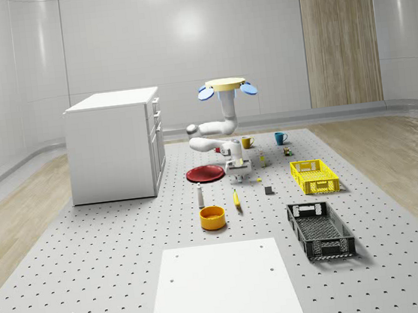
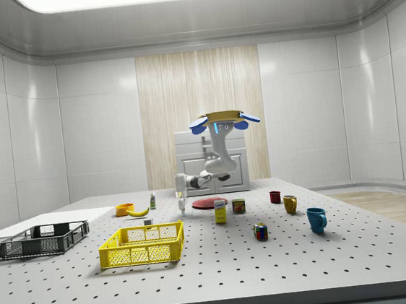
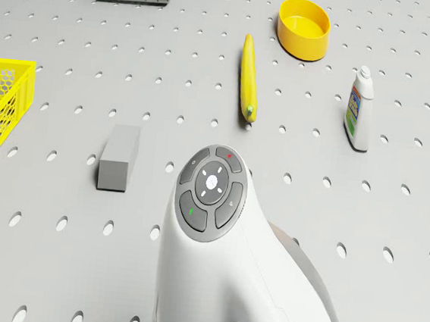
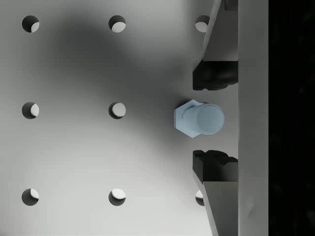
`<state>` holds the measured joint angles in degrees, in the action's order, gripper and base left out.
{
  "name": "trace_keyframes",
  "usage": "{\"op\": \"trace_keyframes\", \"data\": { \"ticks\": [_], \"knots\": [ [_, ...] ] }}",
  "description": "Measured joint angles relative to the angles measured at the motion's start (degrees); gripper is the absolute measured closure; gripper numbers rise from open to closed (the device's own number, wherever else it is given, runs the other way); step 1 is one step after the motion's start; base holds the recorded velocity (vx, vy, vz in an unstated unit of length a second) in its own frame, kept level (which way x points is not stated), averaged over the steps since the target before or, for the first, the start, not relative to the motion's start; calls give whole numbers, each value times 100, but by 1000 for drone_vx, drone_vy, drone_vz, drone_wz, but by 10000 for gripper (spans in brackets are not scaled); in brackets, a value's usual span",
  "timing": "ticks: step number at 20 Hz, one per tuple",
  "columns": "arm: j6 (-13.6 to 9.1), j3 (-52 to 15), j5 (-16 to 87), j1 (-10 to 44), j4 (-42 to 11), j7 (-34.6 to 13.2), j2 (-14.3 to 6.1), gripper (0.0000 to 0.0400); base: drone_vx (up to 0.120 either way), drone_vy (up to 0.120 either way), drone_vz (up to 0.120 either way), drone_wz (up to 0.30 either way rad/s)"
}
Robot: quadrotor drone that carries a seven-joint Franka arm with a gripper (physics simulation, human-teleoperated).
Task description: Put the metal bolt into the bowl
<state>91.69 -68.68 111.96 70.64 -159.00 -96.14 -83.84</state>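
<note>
A pale blue-grey metal bolt (image 4: 199,119) with a hex head stands on the perforated floor. My gripper (image 4: 212,120) is lowered around it and open. One dark finger pad (image 4: 212,78) stands on each side of the bolt, and a small gap remains on both. The yellow-orange bowl (image 1: 212,217) sits on the floor nearer the whole-scene camera than the gripper (image 1: 239,173), and it appears in the drone view too (image 3: 304,29). The drone (image 1: 225,86) hovers above this spot with the arm folded down beneath it (image 2: 182,206).
A banana (image 3: 248,77), a white bottle (image 3: 359,108) and a grey block (image 3: 118,157) lie between the gripper and the bowl. A red plate (image 1: 206,173) is beside the arm. A yellow basket (image 1: 314,176), a black basket (image 1: 320,228) and a white cabinet (image 1: 117,144) stand farther off.
</note>
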Motion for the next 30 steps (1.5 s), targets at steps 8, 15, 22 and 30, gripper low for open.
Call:
{"op": "trace_keyframes", "data": {
  "ticks": [8, 15, 22, 30],
  "knots": [
    [4, -37, -41, 10, -3, -8, -18, 292, 0, 0, 0, 0],
    [-96, -326, -319, -15, -90, -29, -45, 299, 63, -69, 86, 0],
    [-95, -414, -414, -11, -110, -43, -83, 300, 120, -103, 57, 0],
    [-61, -438, -451, 2, -112, -54, -127, 300, 120, 0, 85, 0]
  ]
}}
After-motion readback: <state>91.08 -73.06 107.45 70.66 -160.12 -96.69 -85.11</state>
